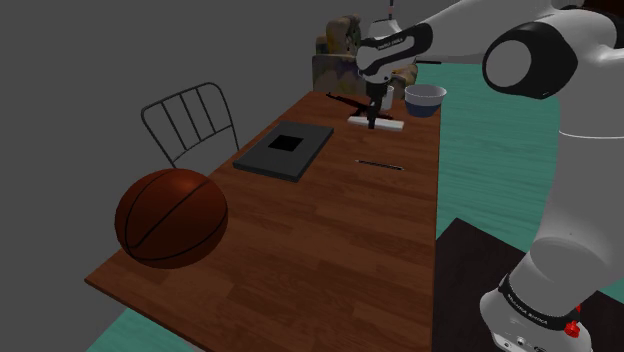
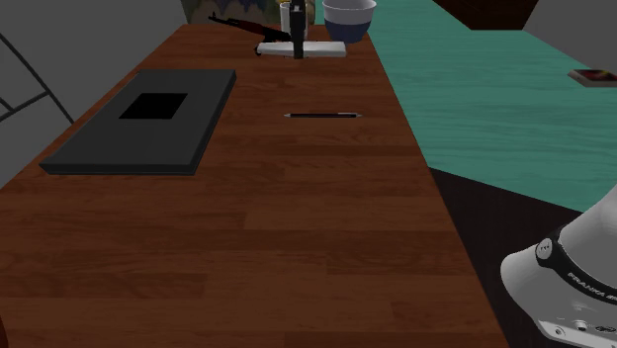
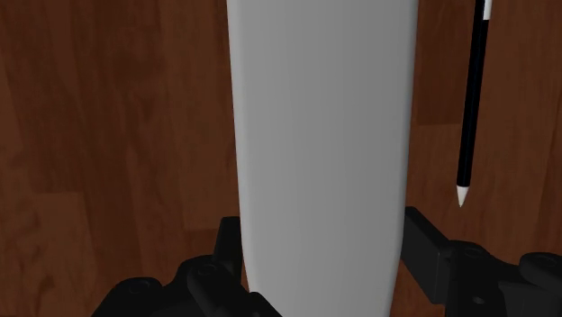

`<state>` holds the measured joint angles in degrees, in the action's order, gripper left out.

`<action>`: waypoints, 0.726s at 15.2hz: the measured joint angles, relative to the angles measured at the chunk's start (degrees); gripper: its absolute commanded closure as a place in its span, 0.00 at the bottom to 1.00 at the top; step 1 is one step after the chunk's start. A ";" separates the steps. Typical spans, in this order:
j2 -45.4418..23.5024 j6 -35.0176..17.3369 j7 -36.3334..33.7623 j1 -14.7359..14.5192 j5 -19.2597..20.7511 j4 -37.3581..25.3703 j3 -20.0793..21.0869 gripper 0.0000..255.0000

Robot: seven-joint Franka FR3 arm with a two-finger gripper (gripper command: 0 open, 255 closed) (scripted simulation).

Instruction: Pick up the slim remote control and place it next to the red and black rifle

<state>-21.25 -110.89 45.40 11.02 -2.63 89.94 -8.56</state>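
Pincer (image 3: 322,241) is clenching the slim remote (image 3: 320,117), with the fingers (image 3: 231,236) pressing on its two long edges, roughly mid-length going by the shoulder view. The remote is lying flat on the wood surface (image 3: 108,135) at the far end and isn't looking lifted yet. A black pen (image 3: 470,99) is lying parallel to it, near but apart. The rifle (image 2: 242,27) is already sitting just beyond the remote, with a white bowl (image 1: 424,98) crowding the other side toward the edge. I'm reading this as grasp-then-lift. To do it well, I'm suggesting a straight vertical lift with the slab kept level, since smooth narrow edges are probably going to slip if it tilts. I'm also suggesting a short move only, setting it down parallel to the rifle without nudging it and keeping clear of the bowl and pen. The dark slab (image 1: 283,150) and basketball (image 1: 171,216) are sitting well apart and aren't getting in the way.
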 measured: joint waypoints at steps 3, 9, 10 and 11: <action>-0.58 -2.18 0.12 0.04 -0.11 1.59 0.03 1.00; -1.75 -6.36 0.21 0.02 -0.33 4.62 0.15 1.00; -2.03 -6.97 0.27 0.05 -0.39 4.95 0.17 1.00; -2.34 -7.53 0.28 0.06 -0.44 5.20 0.19 1.00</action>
<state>-23.60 -118.42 45.68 11.08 -3.07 95.13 -8.37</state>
